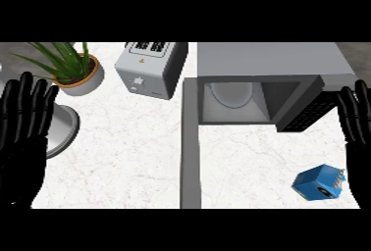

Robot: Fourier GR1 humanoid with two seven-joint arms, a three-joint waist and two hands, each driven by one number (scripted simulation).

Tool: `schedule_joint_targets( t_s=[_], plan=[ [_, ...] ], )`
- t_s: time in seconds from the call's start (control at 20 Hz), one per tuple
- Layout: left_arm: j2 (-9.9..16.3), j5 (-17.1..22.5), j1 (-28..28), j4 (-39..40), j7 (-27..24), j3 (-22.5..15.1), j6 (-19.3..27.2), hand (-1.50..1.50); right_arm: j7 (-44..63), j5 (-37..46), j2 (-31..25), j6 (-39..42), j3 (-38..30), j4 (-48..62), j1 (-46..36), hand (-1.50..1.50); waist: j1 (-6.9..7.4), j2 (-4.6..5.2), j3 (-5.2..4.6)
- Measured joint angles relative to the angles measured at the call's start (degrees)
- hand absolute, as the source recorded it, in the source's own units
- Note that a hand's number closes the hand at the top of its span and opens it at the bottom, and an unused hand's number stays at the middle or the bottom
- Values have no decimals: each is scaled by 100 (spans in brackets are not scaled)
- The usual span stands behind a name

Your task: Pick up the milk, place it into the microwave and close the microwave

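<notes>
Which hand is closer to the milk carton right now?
Right. The right hand rests open at the view's right edge, just above and right of the blue milk carton. The left hand rests open at the far left edge, across the counter, beyond the open microwave door.

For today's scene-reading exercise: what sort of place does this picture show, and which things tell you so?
Most likely a kitchen counter: a white marble-look worktop carries an open microwave, a toaster and a potted plant.
</notes>
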Motion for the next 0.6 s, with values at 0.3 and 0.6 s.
schedule_joint_targets(
  t_s=[0.3, 0.6],
  plan=[
    [256, 344, -236, 220, 22, 420, -194, -150, 237, 639, 250, -688, -72, -553, 98, -150, -69, 218, -147],
    [438, 1094, -56, 390, 391, 992, -408, -150, 1079, 1619, 426, -1355, 778, -1211, 634, -150, -49, 261, -181]
  ],
)
